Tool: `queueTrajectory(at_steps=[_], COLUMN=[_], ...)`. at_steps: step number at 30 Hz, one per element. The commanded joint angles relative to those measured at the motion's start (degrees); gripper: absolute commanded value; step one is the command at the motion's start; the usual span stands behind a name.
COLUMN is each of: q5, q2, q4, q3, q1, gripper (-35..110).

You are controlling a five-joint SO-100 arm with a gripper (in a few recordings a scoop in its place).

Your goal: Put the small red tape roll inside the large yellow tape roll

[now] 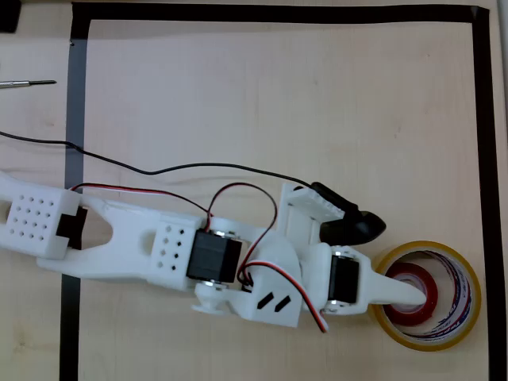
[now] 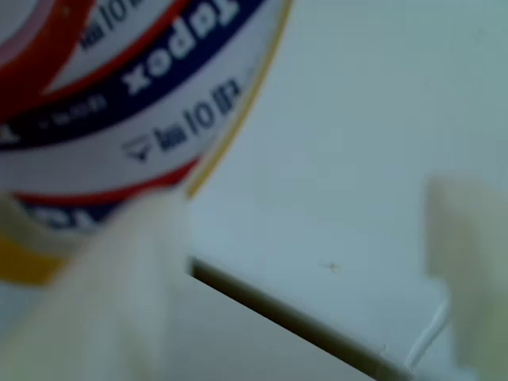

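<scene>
the gripper (image 1: 406, 295) reached into the large yellow tape roll (image 1: 470, 317) near the table's (image 1: 317, 103) lower right corner in the overhead view, its white finger lying across the roll's hole; its jaws were partly open and not closed on anything. the white arm (image 1: 159, 250) stretched from the left edge across the black tape border (image 1: 73, 119) toward that corner, with red and black wires looping over it. the yellow roll lay flat just inside the border's right side. the small red tape roll (image 1: 425, 284) sat inside the yellow roll's hole, partly under the finger. in the wrist view the yellow roll's printed core (image 2: 159, 103) loomed blurred at upper left, with pale blurred fingers (image 2: 119, 302) in front.
</scene>
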Motion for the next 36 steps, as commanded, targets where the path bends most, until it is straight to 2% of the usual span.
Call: queueTrajectory(at_steps=[1,9,19,22,31,36], q5=[0.79,0.88,2.9,7.12,7.82,8.44], q2=[10.9,28.04,44.03,55.37,89.12,119.18], q4=[4.22,30.94,56.43,56.6,55.37,38.41], q3=[-6.77,-6.77,-6.86,5.8,40.43,81.65], q1=[0.26,-1.41,-4.04,-3.16,-6.06,-5.8], gripper=[15,16,14,11,7,2])
